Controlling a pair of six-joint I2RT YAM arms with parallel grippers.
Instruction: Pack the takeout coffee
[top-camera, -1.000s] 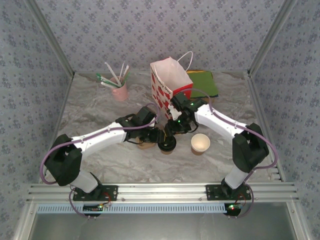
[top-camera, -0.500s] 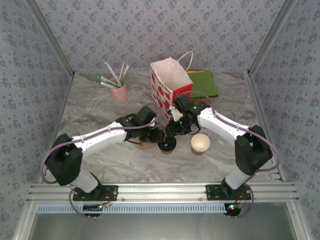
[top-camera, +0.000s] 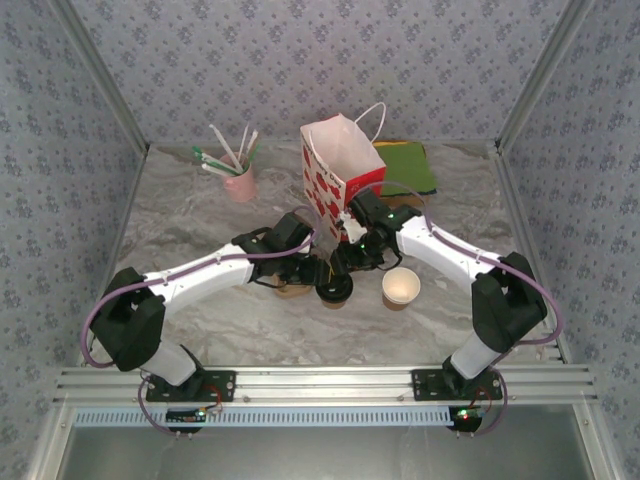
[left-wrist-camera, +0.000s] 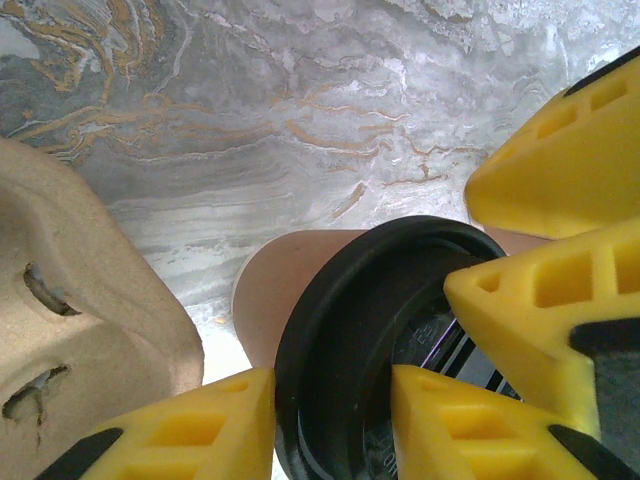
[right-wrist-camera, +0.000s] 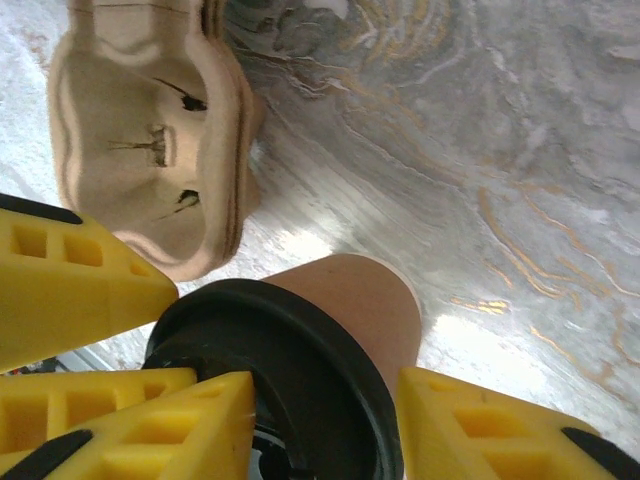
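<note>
Left pincer (left-wrist-camera: 332, 395) — right pincer (right-wrist-camera: 325, 395); tips adjacent

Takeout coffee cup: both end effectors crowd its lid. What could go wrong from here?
The left end effector and right end effector flank the black lid of the takeout coffee cup; their fingers could collide. Uneven squeezing might tip the cup or pop the lid. The cardboard cup carrier sits close and could get knocked.

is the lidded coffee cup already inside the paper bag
No, the takeout coffee stands on the table on the near side of the red-and-white paper bag, not inside it.
</note>
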